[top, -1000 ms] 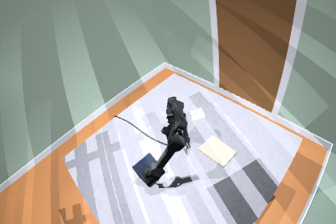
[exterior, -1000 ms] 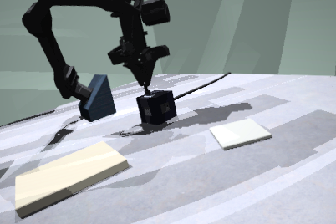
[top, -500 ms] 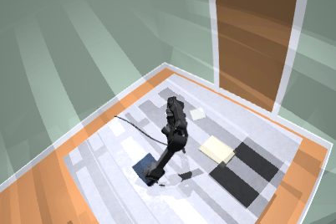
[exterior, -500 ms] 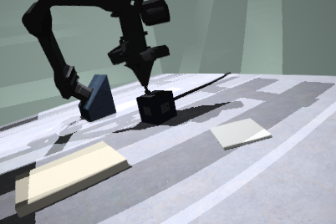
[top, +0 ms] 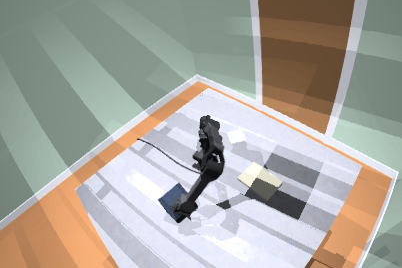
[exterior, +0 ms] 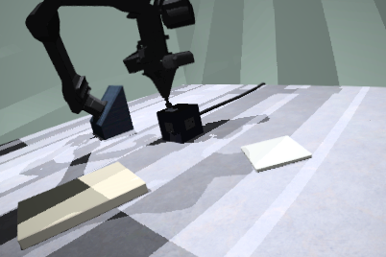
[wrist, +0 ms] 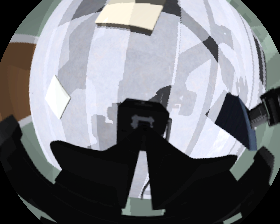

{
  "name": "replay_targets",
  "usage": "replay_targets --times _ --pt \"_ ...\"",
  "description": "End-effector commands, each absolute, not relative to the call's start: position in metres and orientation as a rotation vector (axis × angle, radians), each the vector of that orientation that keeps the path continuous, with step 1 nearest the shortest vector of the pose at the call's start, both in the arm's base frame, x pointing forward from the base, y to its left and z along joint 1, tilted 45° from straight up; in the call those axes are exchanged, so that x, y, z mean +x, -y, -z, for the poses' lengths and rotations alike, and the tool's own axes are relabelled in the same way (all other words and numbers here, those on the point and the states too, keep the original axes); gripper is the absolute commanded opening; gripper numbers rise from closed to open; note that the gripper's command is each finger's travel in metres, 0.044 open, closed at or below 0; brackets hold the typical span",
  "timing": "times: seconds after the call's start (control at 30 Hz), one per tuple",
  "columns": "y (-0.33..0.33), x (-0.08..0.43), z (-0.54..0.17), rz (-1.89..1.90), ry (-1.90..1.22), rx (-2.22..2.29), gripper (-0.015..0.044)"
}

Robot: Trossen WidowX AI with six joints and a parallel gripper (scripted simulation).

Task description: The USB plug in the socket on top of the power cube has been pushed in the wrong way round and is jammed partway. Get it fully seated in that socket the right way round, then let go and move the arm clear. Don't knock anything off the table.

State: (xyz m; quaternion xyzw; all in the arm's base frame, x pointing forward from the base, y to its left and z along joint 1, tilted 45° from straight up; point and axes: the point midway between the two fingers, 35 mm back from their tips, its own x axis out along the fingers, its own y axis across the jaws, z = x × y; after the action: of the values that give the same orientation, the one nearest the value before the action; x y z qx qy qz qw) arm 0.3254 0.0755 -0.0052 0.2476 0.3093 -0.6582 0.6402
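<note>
The black power cube stands on the table, with a cable running from it. In the top view the arm hides the cube. My gripper points down over the cube's top, its fingertips together on the small dark USB plug. The plug stands upright at the top face, below the fingertips. The fingers hide most of it in the wrist view. How deep it sits and which way round it faces cannot be told.
A dark blue wedge-shaped block stands by the arm's base. A cream slab and a thin white tile lie apart on the table.
</note>
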Motion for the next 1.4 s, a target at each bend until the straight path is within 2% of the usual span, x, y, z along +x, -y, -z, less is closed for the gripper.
replay_targets --times 0.0,1.37 --pt "-0.079 0.327 0.002 1.498 -0.703 0.573 0.0000" --pt "-0.094 0.328 -0.014 1.493 -0.714 0.559 0.0000"
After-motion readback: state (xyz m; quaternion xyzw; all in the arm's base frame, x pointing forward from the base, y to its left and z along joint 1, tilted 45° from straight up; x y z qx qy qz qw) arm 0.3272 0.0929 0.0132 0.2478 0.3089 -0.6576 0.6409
